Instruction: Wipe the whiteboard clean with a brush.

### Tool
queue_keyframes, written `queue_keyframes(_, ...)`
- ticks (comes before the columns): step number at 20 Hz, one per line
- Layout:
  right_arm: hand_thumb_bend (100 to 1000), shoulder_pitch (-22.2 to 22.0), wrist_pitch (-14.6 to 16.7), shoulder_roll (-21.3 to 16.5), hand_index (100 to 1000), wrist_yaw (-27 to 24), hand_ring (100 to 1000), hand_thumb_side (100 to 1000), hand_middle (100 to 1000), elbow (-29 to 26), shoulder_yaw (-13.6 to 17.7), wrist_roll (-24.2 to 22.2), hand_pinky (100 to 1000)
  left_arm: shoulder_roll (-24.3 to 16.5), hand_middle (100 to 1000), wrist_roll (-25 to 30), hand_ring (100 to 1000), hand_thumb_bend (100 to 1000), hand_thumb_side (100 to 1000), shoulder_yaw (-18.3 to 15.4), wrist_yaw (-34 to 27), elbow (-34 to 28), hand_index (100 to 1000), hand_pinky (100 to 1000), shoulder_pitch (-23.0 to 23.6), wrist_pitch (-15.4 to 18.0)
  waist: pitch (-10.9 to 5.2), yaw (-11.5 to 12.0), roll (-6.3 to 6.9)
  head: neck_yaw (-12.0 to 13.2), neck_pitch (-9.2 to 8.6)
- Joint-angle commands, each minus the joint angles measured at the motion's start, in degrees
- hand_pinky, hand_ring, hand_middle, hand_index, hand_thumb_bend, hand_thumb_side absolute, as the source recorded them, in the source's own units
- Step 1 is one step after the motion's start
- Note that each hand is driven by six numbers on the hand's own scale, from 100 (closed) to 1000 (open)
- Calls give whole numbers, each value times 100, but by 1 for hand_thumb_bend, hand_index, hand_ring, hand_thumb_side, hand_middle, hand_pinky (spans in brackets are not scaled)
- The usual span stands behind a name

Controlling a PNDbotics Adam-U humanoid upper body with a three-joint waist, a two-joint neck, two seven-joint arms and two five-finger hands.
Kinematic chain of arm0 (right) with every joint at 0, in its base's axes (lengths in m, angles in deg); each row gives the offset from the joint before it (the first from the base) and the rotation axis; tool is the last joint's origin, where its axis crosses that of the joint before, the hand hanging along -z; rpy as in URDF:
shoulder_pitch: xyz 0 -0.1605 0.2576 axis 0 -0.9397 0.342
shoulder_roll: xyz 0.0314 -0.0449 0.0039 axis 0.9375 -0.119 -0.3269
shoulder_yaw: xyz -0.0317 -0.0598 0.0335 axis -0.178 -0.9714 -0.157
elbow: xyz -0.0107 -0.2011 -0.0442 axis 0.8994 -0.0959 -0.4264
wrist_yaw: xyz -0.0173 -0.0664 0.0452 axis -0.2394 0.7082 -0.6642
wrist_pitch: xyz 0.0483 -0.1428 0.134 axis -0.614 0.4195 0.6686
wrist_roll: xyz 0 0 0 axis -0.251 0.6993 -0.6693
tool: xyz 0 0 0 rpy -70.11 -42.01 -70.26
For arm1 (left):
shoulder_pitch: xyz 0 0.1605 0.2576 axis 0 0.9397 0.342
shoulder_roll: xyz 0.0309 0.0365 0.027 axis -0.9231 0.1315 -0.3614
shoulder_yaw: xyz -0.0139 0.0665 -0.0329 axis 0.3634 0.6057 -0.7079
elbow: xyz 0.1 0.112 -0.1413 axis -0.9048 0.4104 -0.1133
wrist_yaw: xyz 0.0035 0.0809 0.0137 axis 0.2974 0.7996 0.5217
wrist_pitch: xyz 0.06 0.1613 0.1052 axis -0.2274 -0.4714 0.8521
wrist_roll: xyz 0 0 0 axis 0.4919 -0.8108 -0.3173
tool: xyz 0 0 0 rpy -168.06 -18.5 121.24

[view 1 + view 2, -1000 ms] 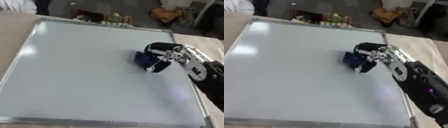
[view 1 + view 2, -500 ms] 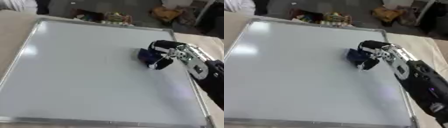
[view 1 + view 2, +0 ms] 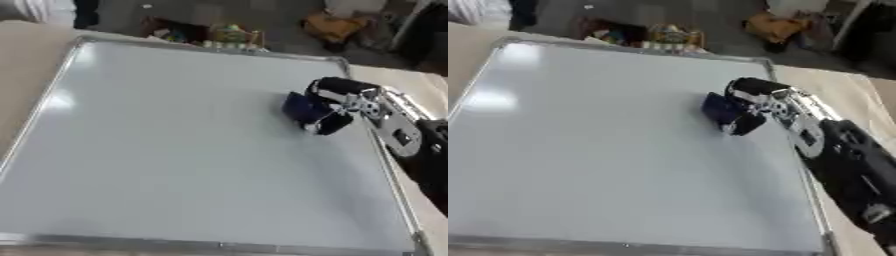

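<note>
A large whiteboard [image 3: 166, 150] with a silver frame lies flat and fills most of both views; its surface shows no marks. My right hand [image 3: 341, 102] comes in from the right and is curled round a dark blue brush [image 3: 302, 107], which it presses on the board near the right edge, in the upper half. The brush also shows in the right eye view [image 3: 721, 109] under the same hand [image 3: 759, 100]. My left hand shows in neither view.
The board rests on a beige table [image 3: 26, 65]. Beyond its far edge, on the dark floor, lie several coloured items [image 3: 223, 35] and an orange-brown object [image 3: 337, 25]. A white-clad shape [image 3: 39, 10] stands at the top left.
My right hand has slid the brush a short way toward the far edge of the board and slightly right. The board itself has not moved.
</note>
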Motion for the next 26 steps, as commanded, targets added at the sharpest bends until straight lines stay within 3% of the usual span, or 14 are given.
queue_keyframes(1, 100, 17, -44, -140, 182, 110, 624, 195, 244, 195, 84, 66, 568, -80, 465, 5, 382, 189, 895, -18, 19, -95, 476, 527, -45, 21, -81, -5, 43, 18, -78)
queue_keyframes(16, 100, 79, -85, -105, 193, 156, 619, 189, 238, 267, 133, 211, 563, -77, 465, 12, 382, 192, 893, -16, 23, -95, 476, 527, -51, 19, -84, 13, 32, -40, -111)
queue_keyframes(26, 100, -3, 100, -127, 194, -65, 616, 170, 238, -185, -160, -125, 554, -84, 466, -8, 385, 194, 891, -16, 6, -109, 476, 528, -63, -10, -126, 7, -7, -29, -94)
